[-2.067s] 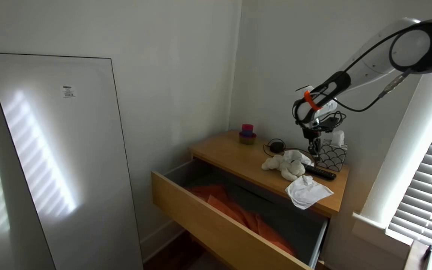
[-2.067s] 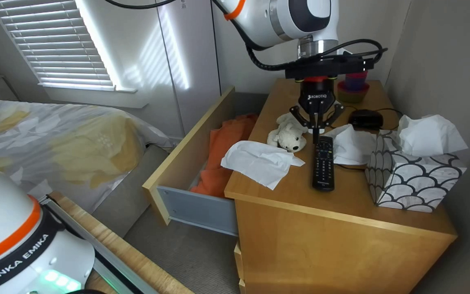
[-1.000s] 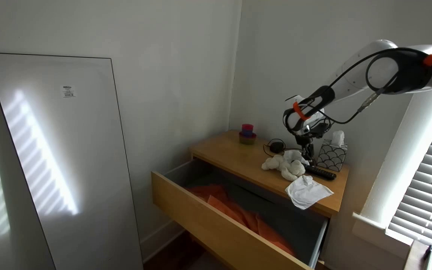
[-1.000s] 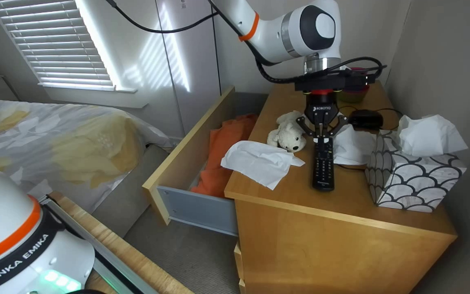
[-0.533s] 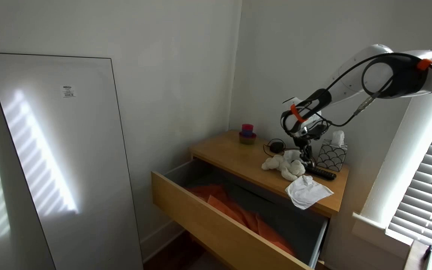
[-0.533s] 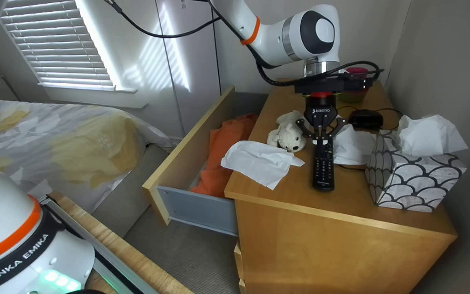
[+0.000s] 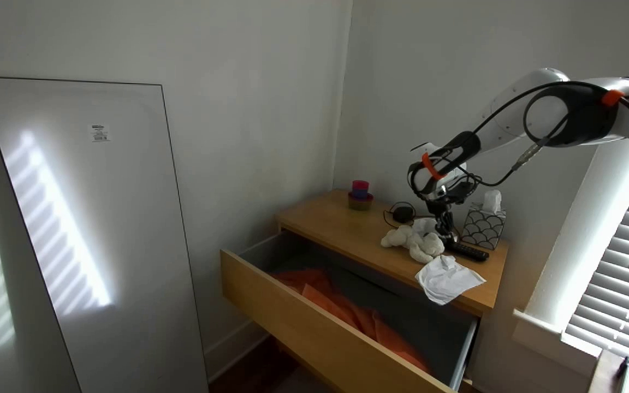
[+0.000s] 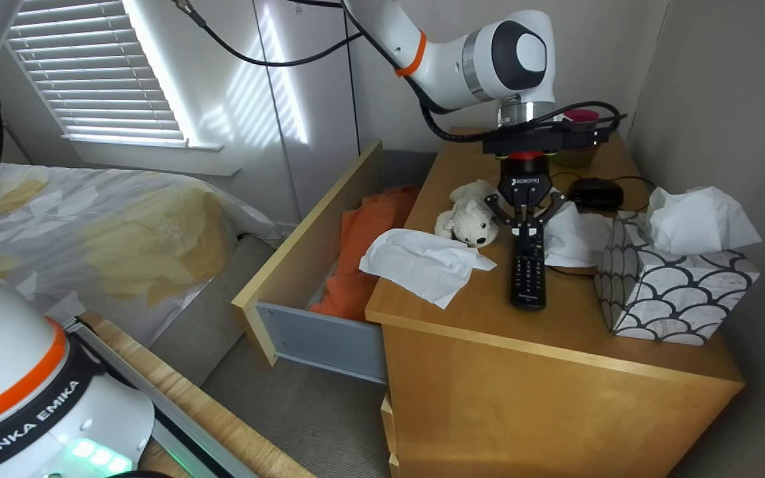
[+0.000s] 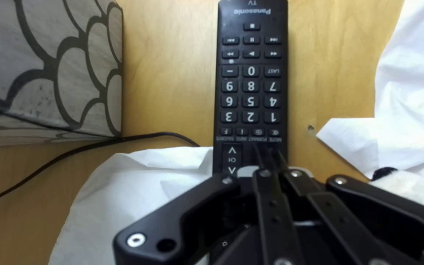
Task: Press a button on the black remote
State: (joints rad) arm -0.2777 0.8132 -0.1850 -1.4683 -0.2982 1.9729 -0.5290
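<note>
The black remote (image 9: 251, 86) lies flat on the wooden dresser top, buttons up. It also shows in both exterior views (image 7: 472, 251) (image 8: 528, 282). My gripper (image 9: 271, 151) points down over the remote, and its fingers are together with nothing seen between them. In the wrist view the fingertips are at the remote's surface, just beyond the small MUTE and FORMAT buttons and beside the CH rocker. They seem to touch it, but the exact contact is dark and blurred. The gripper hides the remote's far end in an exterior view (image 8: 527, 234).
A white plush toy (image 8: 472, 219) and a tissue (image 8: 422, 262) lie on one side of the remote. Another tissue (image 8: 578, 239), a cable and a patterned tissue box (image 8: 681, 292) stand on the other. The dresser drawer (image 8: 323, 338) is open, with orange cloth inside.
My gripper has come down from above the remote to its surface, fingers together. In the last half second the arm moves very little, and the remote shifts very slightly.
</note>
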